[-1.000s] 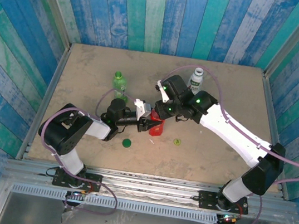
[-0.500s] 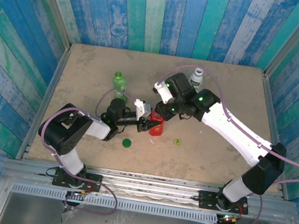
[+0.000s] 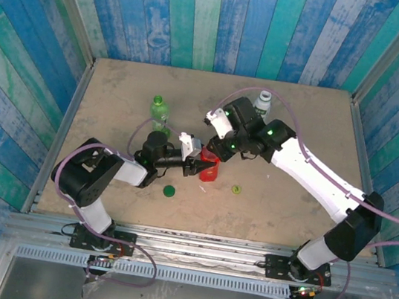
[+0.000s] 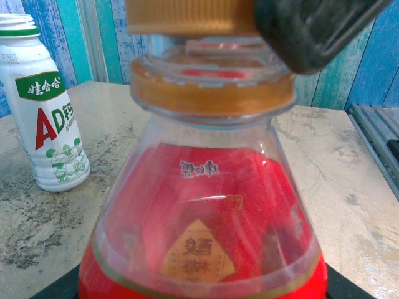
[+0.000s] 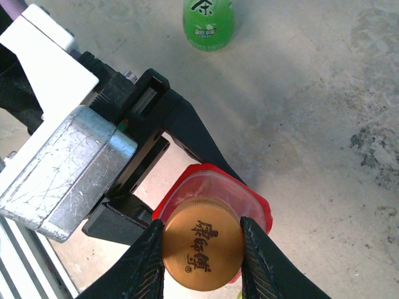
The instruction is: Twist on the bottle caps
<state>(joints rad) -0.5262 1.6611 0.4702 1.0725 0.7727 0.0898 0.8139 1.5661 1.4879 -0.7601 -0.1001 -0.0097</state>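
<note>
Tan table (image 3: 118, 92): red bottle (image 5: 255, 208) is held tight by left gripper (image 3: 203, 167).
The orange cap (image 5: 202, 249), pinched by right gripper (image 5: 202, 260), could be put on crooked.

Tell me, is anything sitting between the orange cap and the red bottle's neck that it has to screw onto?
Nothing visible does. The orange cap, pinched at its sides by the right end effector, sits directly over the neck of the red bottle. The left end effector clamps the bottle's body lower down, away from the neck.
</note>
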